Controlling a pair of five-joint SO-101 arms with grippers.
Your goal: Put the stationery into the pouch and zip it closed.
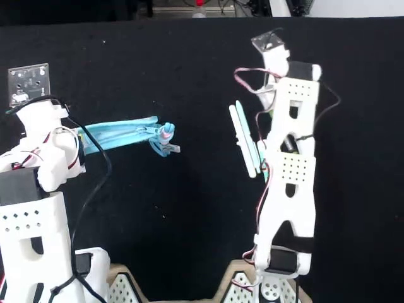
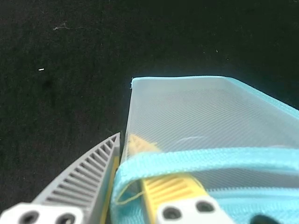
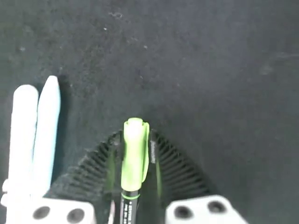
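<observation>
Currently the right gripper [image 3: 135,140] is clamped on a green-capped marker with a black barrel [image 3: 134,163]. The cap end pokes out past the black ribbed fingers [image 3: 180,170]. Just beside it on the black cloth table [image 3: 210,70] lie two pastel plastic pens, one white [image 3: 23,135] and one pale blue [image 3: 47,121], side by side and touching.

The left gripper [image 2: 125,140] is pinched on the rim of the translucent mesh pouch with teal zip trim [image 2: 201,112]. Its grey ribbed finger [image 2: 88,179] is outside. The yellow finger [image 2: 170,186] is seen through the mesh, so it is probably inside the mouth. In the high view the pouch sits at the left, well apart from the marker. The zip pull with a pink-blue charm [image 1: 165,136] is at the end away from the left gripper.

Step in hand, as I judge it: carry the marker over and feed it in.
- Line the barrel up with the pouch's long axis.
- Enter cap-first at the gap by the yellow finger.
- Let go only once most of the barrel is inside.
- The mesh looks floppy, so the mouth may sag shut or the zip tape may snag the cap. The left grip needs to hold steady.

Contents: I make out no pen through the mesh, so the pouch is likely empty, with all three items outside it.
</observation>
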